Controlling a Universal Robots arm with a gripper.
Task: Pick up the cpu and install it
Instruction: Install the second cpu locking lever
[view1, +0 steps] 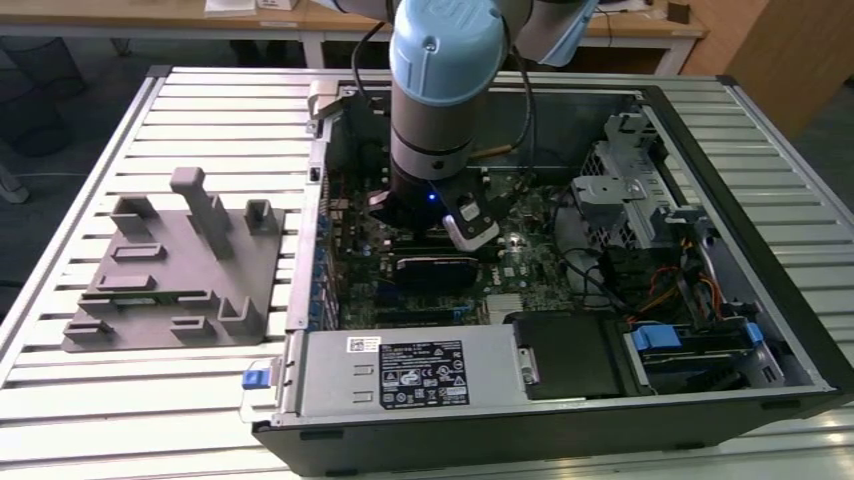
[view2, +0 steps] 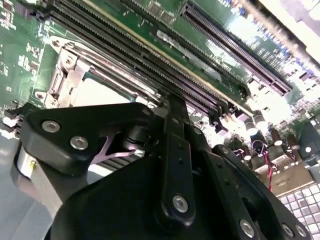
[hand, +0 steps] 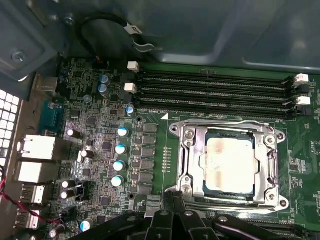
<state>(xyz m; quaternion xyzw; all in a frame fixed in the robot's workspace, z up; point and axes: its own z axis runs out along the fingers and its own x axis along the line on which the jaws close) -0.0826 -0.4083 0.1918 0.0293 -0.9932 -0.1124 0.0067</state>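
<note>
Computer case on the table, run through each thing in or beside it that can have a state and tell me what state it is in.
Black computer case: side panel off, motherboard exposed.
Small square cpu with the silvery-white metal top: seated in the socket.
Metal socket frame: down around the cpu.
Four black memory slots: empty.
Grey plastic fixture: lies beside the case.
Tool: low over the socket.
</note>
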